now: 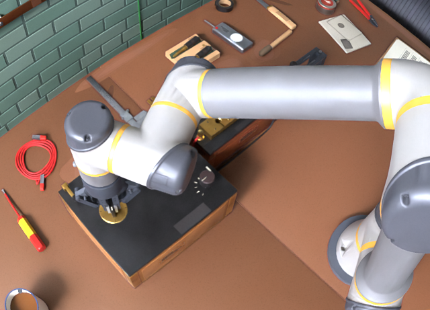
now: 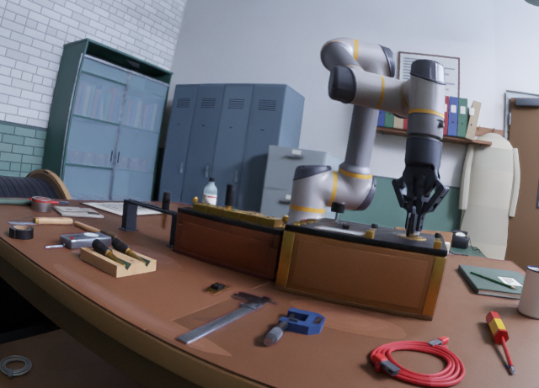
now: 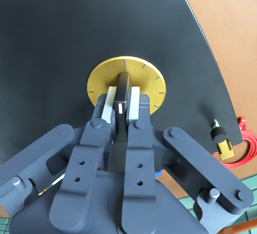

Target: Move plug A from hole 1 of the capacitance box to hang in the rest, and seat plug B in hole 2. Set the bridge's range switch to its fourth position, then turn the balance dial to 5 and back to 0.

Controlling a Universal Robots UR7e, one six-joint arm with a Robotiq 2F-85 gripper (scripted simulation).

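Note:
The capacitance box [image 1: 231, 135] is mostly hidden under my arm in the side camera; from the second side camera it [image 2: 226, 240] stands left of the bridge, with one dark plug [image 2: 229, 196] upright on its brass top and another [image 2: 166, 201] hanging at the black rest [image 2: 130, 214]. The balance dial's black knob [image 3: 121, 101] is clamped in my closed gripper [image 3: 121, 104]. It stands on a brass disc [image 3: 126, 83] with tick marks, near the left end of the bridge's black top [image 1: 146, 216]. The range switch [image 1: 207, 177] sits at the top's far corner.
My arm [image 1: 278, 91] spans the desk above both boxes. A coiled red cable [image 1: 34, 159] and a red-and-yellow screwdriver [image 1: 24, 223] lie left of the bridge. A caliper [image 1: 111, 102] lies behind it. A mug [image 1: 21, 300] stands at the near corner.

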